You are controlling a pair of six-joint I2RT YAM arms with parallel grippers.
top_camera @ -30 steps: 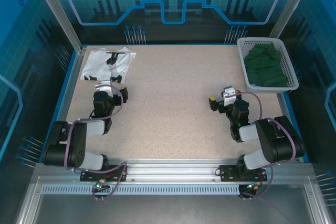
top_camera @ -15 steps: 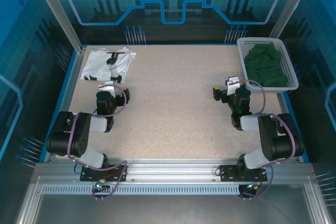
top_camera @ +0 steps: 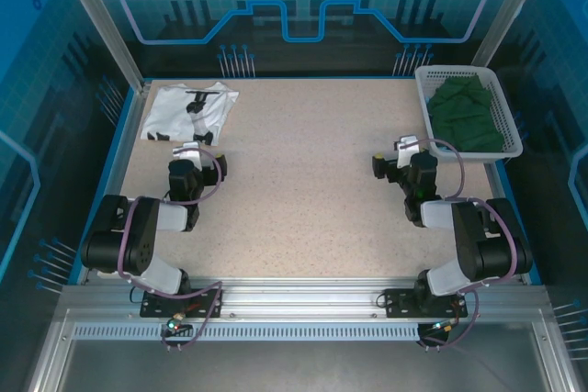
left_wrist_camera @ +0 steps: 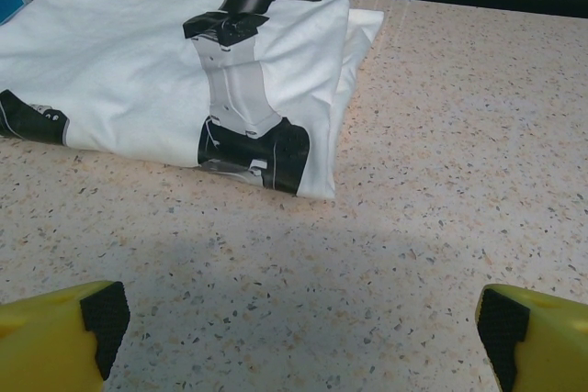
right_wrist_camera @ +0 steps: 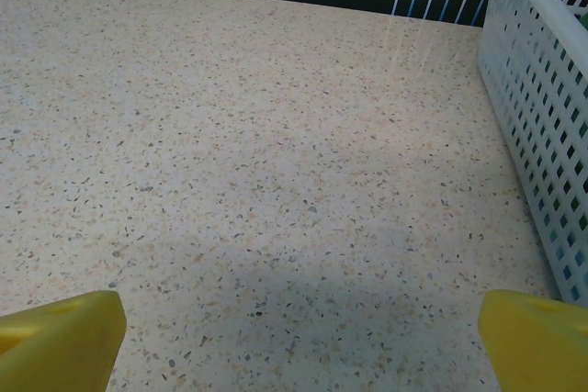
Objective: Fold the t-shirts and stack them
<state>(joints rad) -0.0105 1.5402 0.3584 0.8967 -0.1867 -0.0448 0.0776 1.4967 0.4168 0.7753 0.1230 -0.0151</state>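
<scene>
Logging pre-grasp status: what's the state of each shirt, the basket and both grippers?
white t-shirt: folded, flat on table, untouched
green t-shirt: bunched up inside basket
basket: upright, holding green t-shirt
left gripper: open, empty
right gripper: open, empty

My table (top_camera: pixel 303 181) is a speckled beige slab with a blue border. On my left, in the far corner, the white t-shirt (top_camera: pixel 188 109) lies folded flat on the surface, its black print facing up. On my right, the white lattice basket (top_camera: pixel 424 107) stands in the far corner. Bare stone-patterned top runs between them, well apart.
</scene>
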